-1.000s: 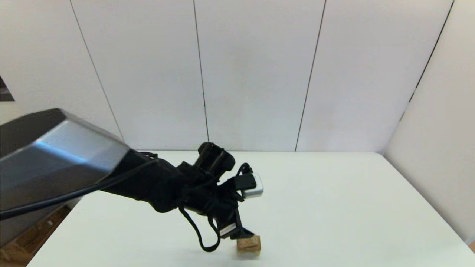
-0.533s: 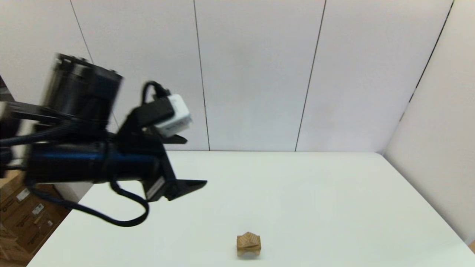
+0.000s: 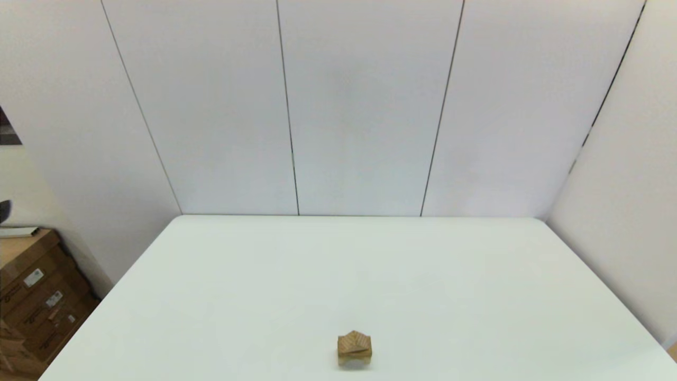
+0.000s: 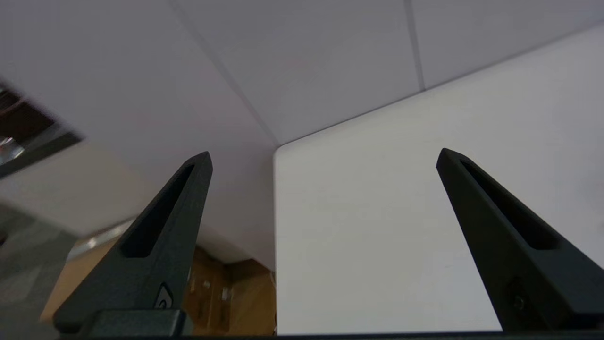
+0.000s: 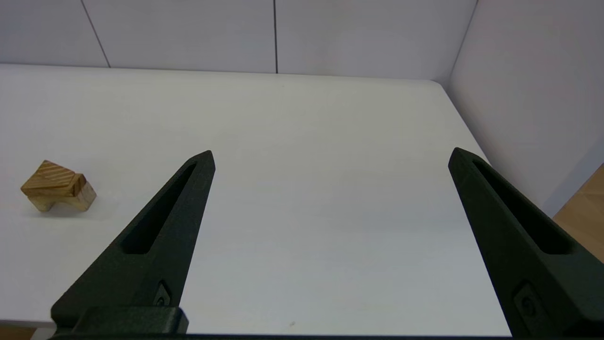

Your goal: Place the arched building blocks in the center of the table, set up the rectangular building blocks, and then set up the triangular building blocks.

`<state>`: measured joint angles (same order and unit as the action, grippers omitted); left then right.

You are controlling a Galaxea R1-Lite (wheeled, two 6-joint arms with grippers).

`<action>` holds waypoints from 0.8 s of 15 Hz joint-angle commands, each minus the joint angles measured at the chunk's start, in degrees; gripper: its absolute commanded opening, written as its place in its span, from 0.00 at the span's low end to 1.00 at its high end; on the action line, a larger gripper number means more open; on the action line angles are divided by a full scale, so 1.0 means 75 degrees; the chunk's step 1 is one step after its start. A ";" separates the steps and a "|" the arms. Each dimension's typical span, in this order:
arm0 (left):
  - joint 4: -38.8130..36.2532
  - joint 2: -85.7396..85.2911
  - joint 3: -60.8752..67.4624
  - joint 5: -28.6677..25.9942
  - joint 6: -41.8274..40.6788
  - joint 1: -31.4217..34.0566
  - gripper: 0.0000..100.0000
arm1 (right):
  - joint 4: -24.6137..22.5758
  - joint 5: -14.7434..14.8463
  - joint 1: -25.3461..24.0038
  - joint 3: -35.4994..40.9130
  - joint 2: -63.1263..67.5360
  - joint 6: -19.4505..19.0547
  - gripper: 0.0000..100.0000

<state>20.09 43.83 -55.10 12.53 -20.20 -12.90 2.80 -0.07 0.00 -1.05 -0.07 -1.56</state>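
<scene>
Well beside the right gripper [image 5: 330, 156] stand stacked blocks [image 5: 56, 191].

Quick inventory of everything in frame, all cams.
block stack: one, tan wood, near edge of the table at mid-width; the sloped triangular block tops a piece with a hollow underside; a plank cannot be told apart
table: one, white
wall panels: white, behind the table
cardboard boxes: brown, on the floor off the table's left
left gripper: black, jaws open, high up at the table's left
right gripper: black, jaws open, over the table's right part
</scene>
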 commanded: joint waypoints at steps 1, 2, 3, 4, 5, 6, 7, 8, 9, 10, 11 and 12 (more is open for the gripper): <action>0.0064 -0.2445 0.1734 0.0192 0.0139 0.1099 1.00 | 0.0001 -0.0002 0.0000 -0.0001 -0.0002 -0.0003 1.00; 0.0064 -0.2855 0.2132 0.0181 0.0139 0.1310 1.00 | 0.0013 -0.0002 0.0000 -0.0001 -0.0002 -0.0003 1.00; 0.0064 -0.3254 0.2519 0.0169 0.0127 0.1450 1.00 | 0.0001 -0.0002 0.0000 -0.0001 -0.0002 -0.0003 1.00; 0.0064 -0.3570 0.2929 0.0169 0.0115 0.1509 1.00 | 0.0001 -0.0002 0.0000 -0.0001 -0.0002 -0.0003 1.00; 0.0064 -0.3933 0.3327 0.0169 0.0127 0.1509 1.00 | 0.0001 -0.0002 0.0000 -0.0001 -0.0002 -0.0003 1.00; 0.0064 -0.4238 0.3655 0.0181 0.0139 0.1567 1.00 | 0.0013 -0.0002 0.0000 -0.0001 -0.0002 -0.0003 1.00; 0.0052 -0.4601 0.4030 0.0181 0.0139 0.1638 1.00 | 0.0001 -0.0002 0.0000 -0.0001 -0.0002 -0.0003 1.00; 0.0052 -0.4941 0.4347 0.0169 0.0174 0.1649 1.00 | 0.0001 -0.0002 0.0000 -0.0001 -0.0002 -0.0003 1.00; 0.0052 -0.5175 0.4675 0.0145 0.0268 0.1649 1.00 | 0.0001 -0.0002 0.0000 -0.0001 -0.0002 -0.0003 1.00; 0.0017 -0.5386 0.5097 0.0134 0.0314 0.1649 1.00 | 0.0001 -0.0002 0.0000 -0.0001 -0.0002 -0.0003 1.00; 0.0005 -0.5656 0.5448 0.0075 0.0338 0.1649 1.00 | 0.0001 -0.0002 0.0000 -0.0001 -0.0002 -0.0003 1.00; -0.0054 -0.5843 0.5870 -0.0124 0.0619 0.1649 1.00 | 0.0001 -0.0002 0.0000 -0.0001 -0.0002 -0.0003 1.00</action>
<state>20.05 4.82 -16.12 12.81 -17.42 -0.63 2.80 -0.07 0.00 -1.05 -0.07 -1.56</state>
